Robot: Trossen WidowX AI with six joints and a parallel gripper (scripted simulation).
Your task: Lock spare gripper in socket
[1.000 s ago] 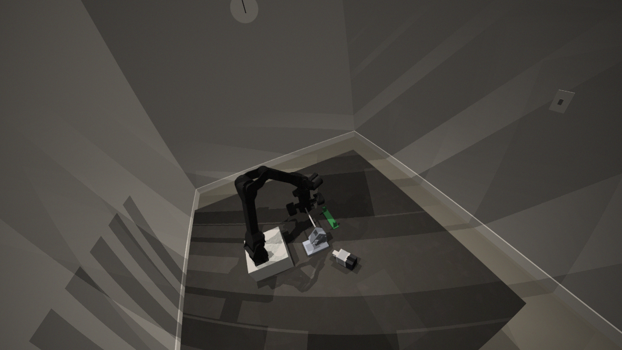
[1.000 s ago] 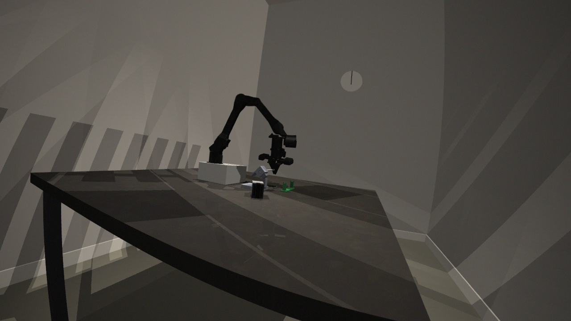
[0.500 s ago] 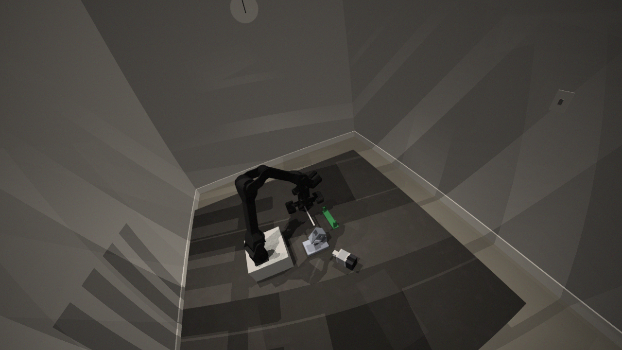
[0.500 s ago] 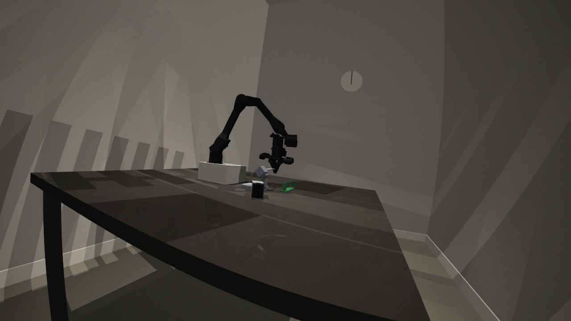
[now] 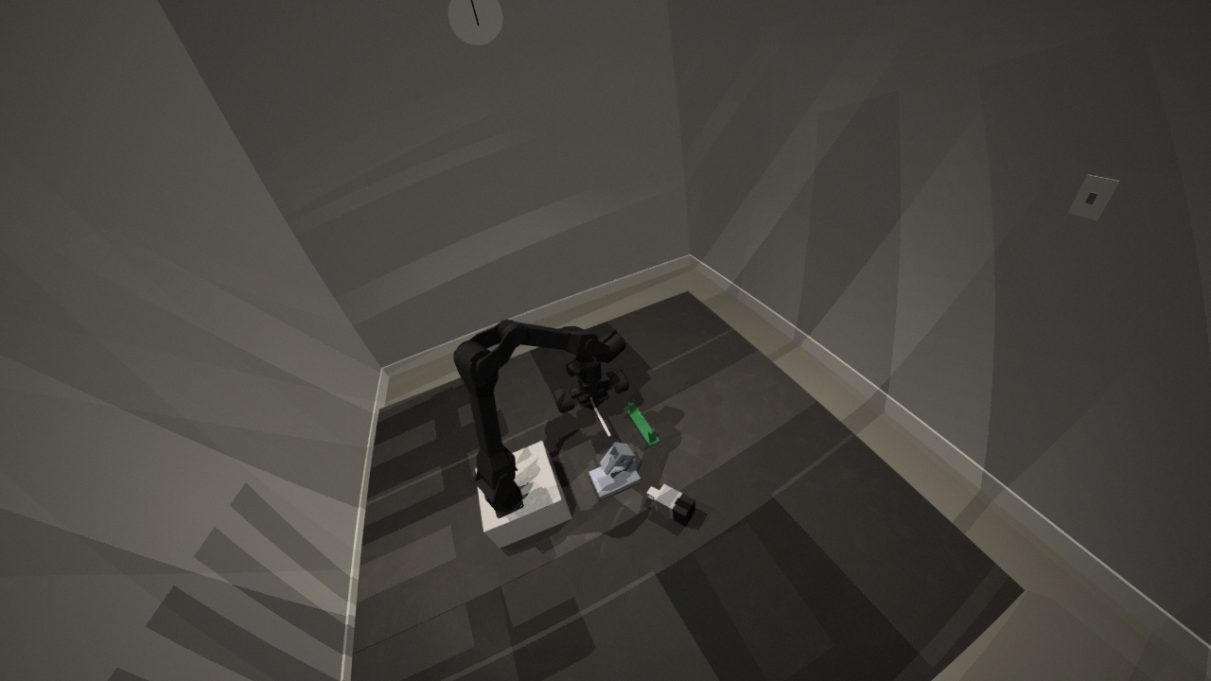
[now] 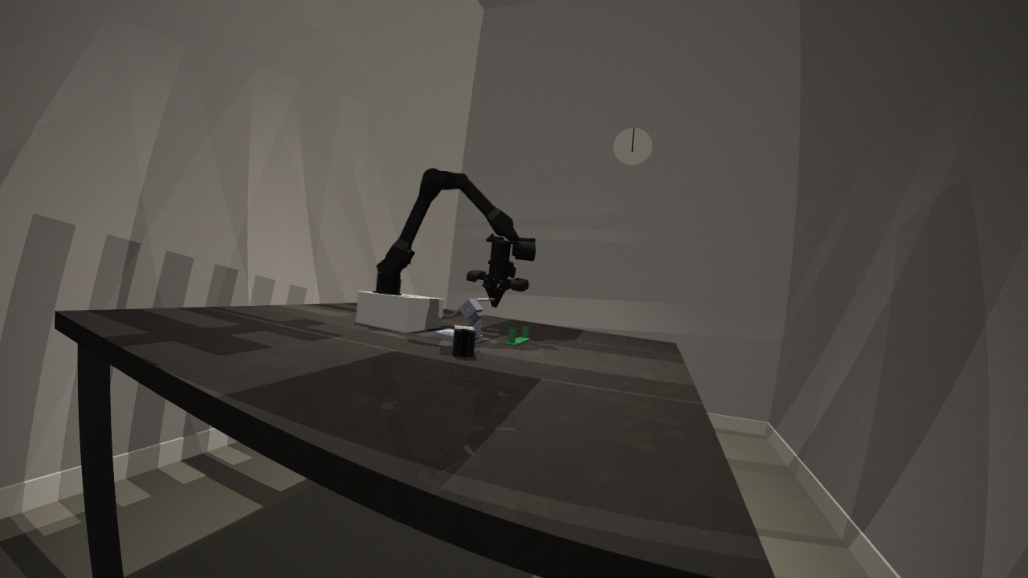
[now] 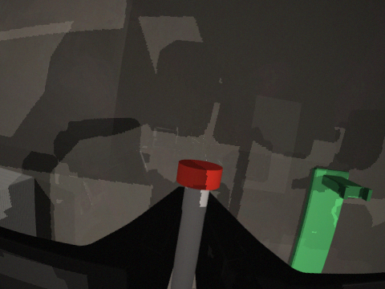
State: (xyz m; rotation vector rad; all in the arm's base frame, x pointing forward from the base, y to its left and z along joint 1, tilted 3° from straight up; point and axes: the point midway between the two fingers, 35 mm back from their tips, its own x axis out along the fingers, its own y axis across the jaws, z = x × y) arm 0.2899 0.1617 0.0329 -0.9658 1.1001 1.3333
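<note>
My gripper (image 5: pixel 594 401) (image 6: pixel 494 304) (image 7: pixel 192 197) is shut on the lock pin (image 5: pixel 601 418) (image 6: pixel 484 299) (image 7: pixel 189 237), just below its red head (image 7: pixel 199 175). The pin is a pale rod. In the top view its free end points at the top of the grey-blue mount (image 5: pixel 622 460) (image 6: pixel 471 309), with a small gap between them, so it looks out of the angled socket. The spare gripper (image 5: pixel 668 497) (image 6: pixel 463 342), a white and black block, lies on the table beside the mount, away from my fingers.
A green holder (image 5: pixel 642 423) (image 6: pixel 518 340) (image 7: pixel 321 225) with upright ends stands on the table (image 5: pixel 847 542) (image 6: pixel 610 460), near the mount and below my gripper. The arm's white base block (image 5: pixel 533 527) (image 6: pixel 395 311) (image 7: pixel 16 201) is on the mount's other side.
</note>
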